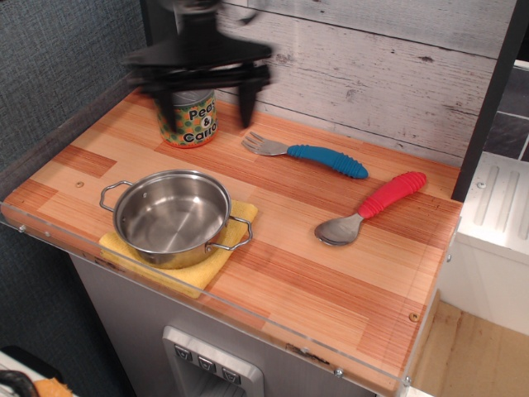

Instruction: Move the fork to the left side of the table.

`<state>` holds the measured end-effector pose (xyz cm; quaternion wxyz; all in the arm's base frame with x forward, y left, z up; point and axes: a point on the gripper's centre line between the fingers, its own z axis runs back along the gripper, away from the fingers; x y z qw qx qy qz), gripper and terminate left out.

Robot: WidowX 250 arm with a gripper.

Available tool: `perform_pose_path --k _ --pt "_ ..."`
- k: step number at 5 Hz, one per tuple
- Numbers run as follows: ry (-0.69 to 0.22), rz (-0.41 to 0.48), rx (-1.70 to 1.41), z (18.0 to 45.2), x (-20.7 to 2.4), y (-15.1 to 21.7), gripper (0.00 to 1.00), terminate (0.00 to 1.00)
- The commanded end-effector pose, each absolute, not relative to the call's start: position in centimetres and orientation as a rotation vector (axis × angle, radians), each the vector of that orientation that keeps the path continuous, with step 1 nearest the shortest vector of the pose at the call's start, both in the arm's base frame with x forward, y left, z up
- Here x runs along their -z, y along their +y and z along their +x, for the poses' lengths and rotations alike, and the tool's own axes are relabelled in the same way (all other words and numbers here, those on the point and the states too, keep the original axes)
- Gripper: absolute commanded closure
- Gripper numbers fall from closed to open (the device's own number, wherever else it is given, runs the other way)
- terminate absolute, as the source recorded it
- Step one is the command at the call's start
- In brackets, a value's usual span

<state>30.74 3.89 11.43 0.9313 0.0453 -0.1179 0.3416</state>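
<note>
- Fork (307,152) was lying flat toward the back of the table (331,273), right of middle, blue handle pointing right, tines pointing left.
- My gripper (203,105) hung up in the air at the back left with its fingers spread wide, gripping nothing, kinda blurry.
- Steel pot (172,217) sat on a yellow cloth (192,275) near the front left edge, with nothing inside it.
- Peas and carrots can (190,122) stood upright behind the pot, partly behind my fingers.
- Red-handled spoon (372,208) lay right of the fork, not touching it.
</note>
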Motion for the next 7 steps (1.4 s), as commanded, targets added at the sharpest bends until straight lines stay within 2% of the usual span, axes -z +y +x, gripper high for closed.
perform_pose_path --k 1,2,3,5,7 --pt "-0.331 0.030 -0.932 36.9 -12.1 1.3 0.00 0.00" --pt "-0.321 -0.031 -1.175 38.7 -10.5 0.8 0.00 0.00" --pt "-0.326 -0.027 -1.248 39.8 -8.8 0.1 0.00 0.00" --pt "-0.327 -0.066 -1.347 40.1 -7.0 0.3 0.00 0.00" --pt "-0.250 -0.098 -1.431 40.2 -4.9 1.0 0.00 0.00"
